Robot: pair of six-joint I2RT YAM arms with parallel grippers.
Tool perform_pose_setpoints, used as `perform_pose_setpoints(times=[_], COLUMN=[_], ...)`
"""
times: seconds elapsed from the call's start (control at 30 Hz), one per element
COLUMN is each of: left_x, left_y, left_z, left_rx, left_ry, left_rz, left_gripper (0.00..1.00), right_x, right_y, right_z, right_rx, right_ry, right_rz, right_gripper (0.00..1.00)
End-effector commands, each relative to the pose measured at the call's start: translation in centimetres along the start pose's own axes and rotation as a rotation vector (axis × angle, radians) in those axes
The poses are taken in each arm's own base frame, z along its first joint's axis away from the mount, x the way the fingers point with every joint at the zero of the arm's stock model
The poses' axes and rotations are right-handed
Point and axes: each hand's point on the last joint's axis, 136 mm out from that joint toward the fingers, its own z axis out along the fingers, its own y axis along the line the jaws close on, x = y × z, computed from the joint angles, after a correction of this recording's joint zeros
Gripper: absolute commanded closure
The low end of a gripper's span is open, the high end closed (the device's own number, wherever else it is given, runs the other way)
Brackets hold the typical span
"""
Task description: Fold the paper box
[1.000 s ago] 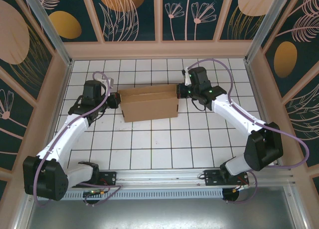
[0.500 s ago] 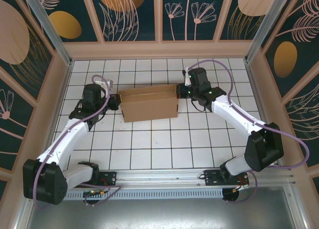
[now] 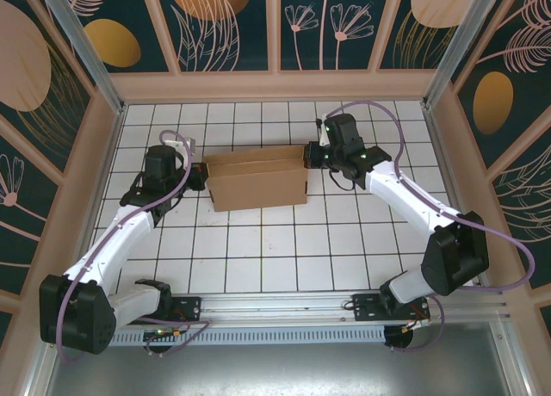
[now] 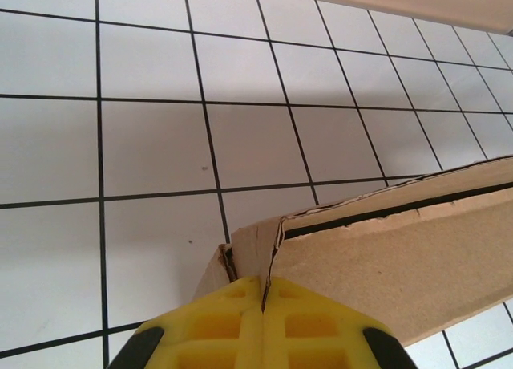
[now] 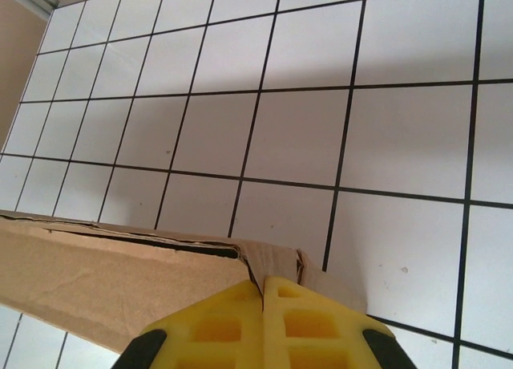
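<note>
Left hand [image 4: 262,298] and right hand [image 5: 263,298] pinch plain paper box [image 3: 258,181].

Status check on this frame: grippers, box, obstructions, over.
Left gripper shut on the paper box, left end corner. Right gripper shut on its right end corner. Box resting on tiled table; no obstruction seen.

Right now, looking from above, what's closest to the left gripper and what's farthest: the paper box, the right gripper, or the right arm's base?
1. The paper box: its left end is pinched in the left gripper.
2. The right gripper: at the box's right end.
3. The right arm's base: near edge, far right.
</note>
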Motion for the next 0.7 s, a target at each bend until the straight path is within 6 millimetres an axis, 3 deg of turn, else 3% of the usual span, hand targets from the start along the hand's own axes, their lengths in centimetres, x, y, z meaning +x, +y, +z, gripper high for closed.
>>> perform_pose_setpoints(times=[0.0,0.67], left_x=[2.08,1.50], left_y=[1.07,0.58], left_z=[0.36,0.17], left_rx=[-0.052,-0.043], left_ry=[0.083,0.066], left_rz=[0.010,0.022], left_gripper=[1.00,1.00], right_x=[-0.42,-0.34], right_y=[-0.18,-0.12], right_z=[-0.13,0.08], right_rx=[0.017,-0.062], right_ry=[0.060,0.085], right_rz=[0.045,0.198], right_gripper=[1.00,1.00])
